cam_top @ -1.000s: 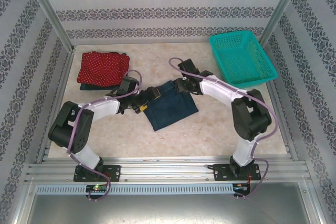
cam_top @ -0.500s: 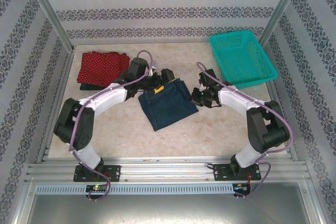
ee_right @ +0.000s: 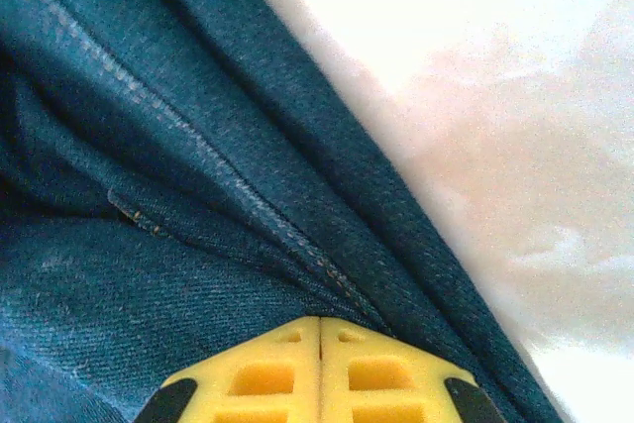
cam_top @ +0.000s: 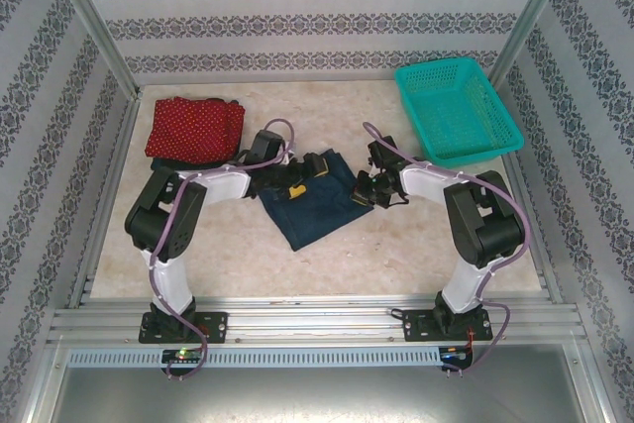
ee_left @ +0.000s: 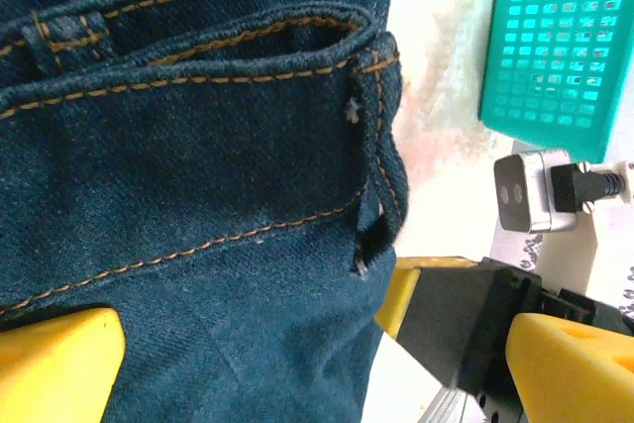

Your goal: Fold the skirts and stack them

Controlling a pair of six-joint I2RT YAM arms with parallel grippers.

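The left gripper [cam_top: 300, 178], jaws spread wide, sits over the denim skirt [cam_top: 315, 210] at 11 o'clock; the right gripper [cam_top: 365, 188], pads [ee_right: 248, 375] pressed together, at 2 o'clock.

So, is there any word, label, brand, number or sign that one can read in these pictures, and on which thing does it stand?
No text can be read anywhere.
The denim skirt shows orange stitching but no tag.
The red dotted skirt has white dots, no print.
The teal mesh basket bears no mark.
The wallpaper carries ornament bands, not letters.
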